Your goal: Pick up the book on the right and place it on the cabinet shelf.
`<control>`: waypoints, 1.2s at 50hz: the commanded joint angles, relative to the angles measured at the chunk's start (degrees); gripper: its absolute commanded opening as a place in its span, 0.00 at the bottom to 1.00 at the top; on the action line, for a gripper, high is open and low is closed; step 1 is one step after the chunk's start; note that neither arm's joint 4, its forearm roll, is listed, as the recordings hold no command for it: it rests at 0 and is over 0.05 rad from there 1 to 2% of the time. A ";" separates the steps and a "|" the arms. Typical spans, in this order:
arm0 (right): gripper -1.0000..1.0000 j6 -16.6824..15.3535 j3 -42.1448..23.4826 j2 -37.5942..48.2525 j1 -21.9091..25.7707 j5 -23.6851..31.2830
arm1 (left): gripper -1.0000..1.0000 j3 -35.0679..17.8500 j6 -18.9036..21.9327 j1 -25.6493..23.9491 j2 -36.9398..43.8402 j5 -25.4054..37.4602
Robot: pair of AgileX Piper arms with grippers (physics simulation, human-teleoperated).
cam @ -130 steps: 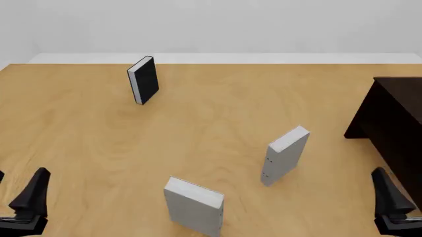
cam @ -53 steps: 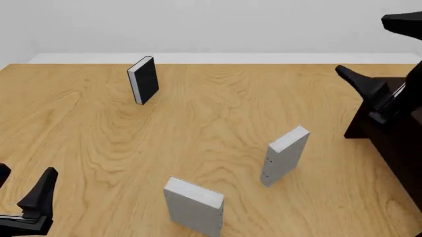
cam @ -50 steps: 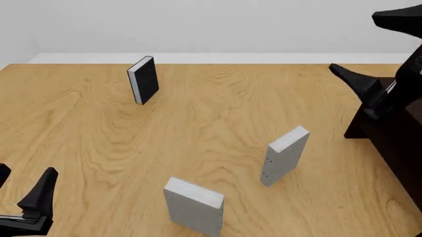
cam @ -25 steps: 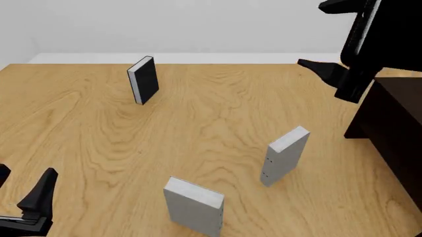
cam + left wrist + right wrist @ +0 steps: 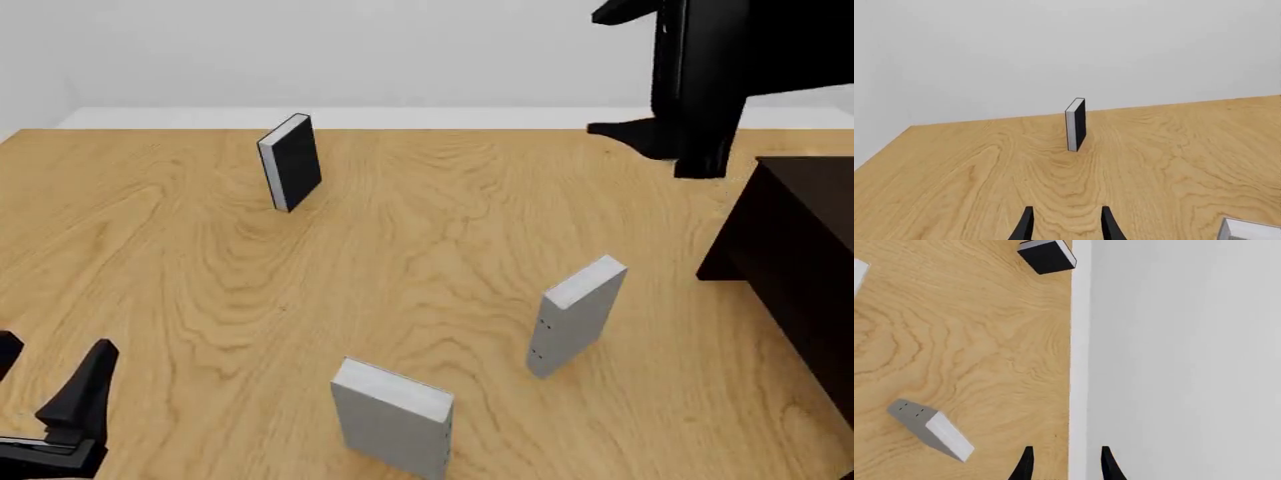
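Note:
The book (image 5: 577, 315), slim and light grey with tiny dark dots on its narrow face, stands upright right of the table's centre; the right wrist view shows the book (image 5: 927, 427) too. The cabinet shelf (image 5: 798, 262), very dark wood, stands at the right edge. High above the far right of the table, well clear of the book, my right gripper (image 5: 595, 73) is open and empty, fingers pointing left. At the near left corner my left gripper (image 5: 47, 368) is open and empty. Both wrist views show spread fingers (image 5: 1026, 227) (image 5: 1026, 465).
A broader plain grey book (image 5: 391, 418) stands near the front centre, and its corner (image 5: 1251, 231) shows in the left wrist view. A black-covered book (image 5: 290, 161) (image 5: 1076, 124) (image 5: 1047, 254) stands upright at the far left. The table's far edge meets a white wall.
My right arm has risen from the near right corner and swung up and leftward over the cabinet's far side. The left gripper shifted slightly. The books have not moved.

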 commanded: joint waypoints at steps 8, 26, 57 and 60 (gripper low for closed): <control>1.00 -5.08 -9.88 8.08 -0.74 9.79 | 1.00 -0.02 0.48 -0.49 -0.06 0.31; 1.00 -1.90 -13.79 12.30 1.15 21.15 | 1.00 0.01 0.59 -0.81 -1.15 1.85; 1.00 1.67 -4.71 12.96 2.40 21.16 | 1.00 -0.08 0.80 -1.24 -1.52 2.52; 1.00 1.11 -3.34 12.82 2.14 21.16 | 1.00 -0.11 0.87 -1.34 -1.71 2.67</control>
